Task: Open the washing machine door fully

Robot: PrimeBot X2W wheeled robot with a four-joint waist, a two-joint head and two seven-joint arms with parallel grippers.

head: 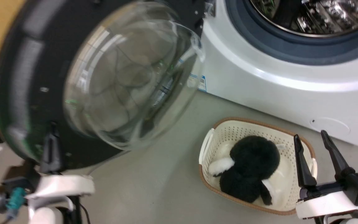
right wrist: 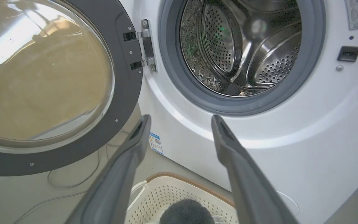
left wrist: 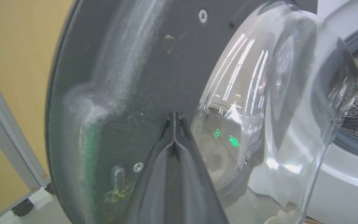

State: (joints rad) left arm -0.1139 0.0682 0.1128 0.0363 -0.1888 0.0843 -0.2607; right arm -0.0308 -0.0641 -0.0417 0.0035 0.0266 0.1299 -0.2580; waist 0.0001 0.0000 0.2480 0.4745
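The door (head: 26, 77) stands wide off the machine (head: 275, 84), out to its left, drum bare, with the left gripper (left wrist: 174, 119) pinched closed against its dark inner face and the right gripper (head: 309, 137) spread empty above the basket (head: 253, 119), so perhaps a last nudge remains.

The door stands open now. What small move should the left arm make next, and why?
Probably press the left gripper further against the washing machine door, away from the drum: its shut fingers meet the inner face, and some swing may remain.
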